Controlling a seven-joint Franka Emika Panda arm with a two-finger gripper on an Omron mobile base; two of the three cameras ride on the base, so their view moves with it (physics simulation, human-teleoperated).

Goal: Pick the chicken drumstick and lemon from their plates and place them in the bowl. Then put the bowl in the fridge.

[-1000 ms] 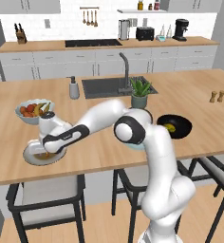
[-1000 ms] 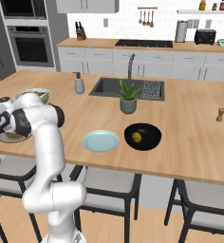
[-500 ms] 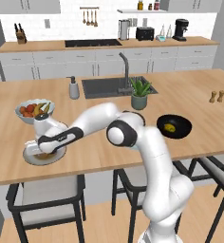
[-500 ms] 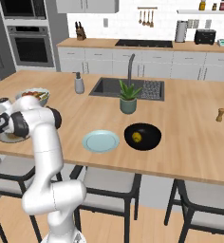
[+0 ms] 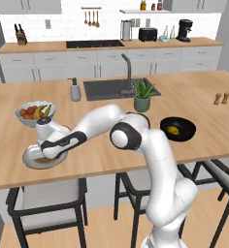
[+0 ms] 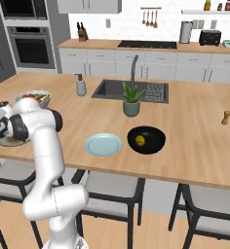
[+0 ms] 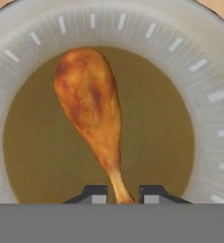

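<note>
The arm (image 5: 150, 160) was glossy white, built of thick rounded tubular links that swelled at each joint. Dark grey discs capped the joints, the largest at the elbow, and a black band ringed the wrist. Its hand was a small white block ending in two short dark finger tips (image 7: 96, 193).

Drumstick (image 7: 91, 110) on grey plate (image 7: 206, 61), lemon (image 5: 173, 130) – seemingly – in bowl (image 5: 185, 135)

Orange-brown drumstick (image 7: 91, 109), grey plate (image 7: 213, 114), brownish centre
</note>
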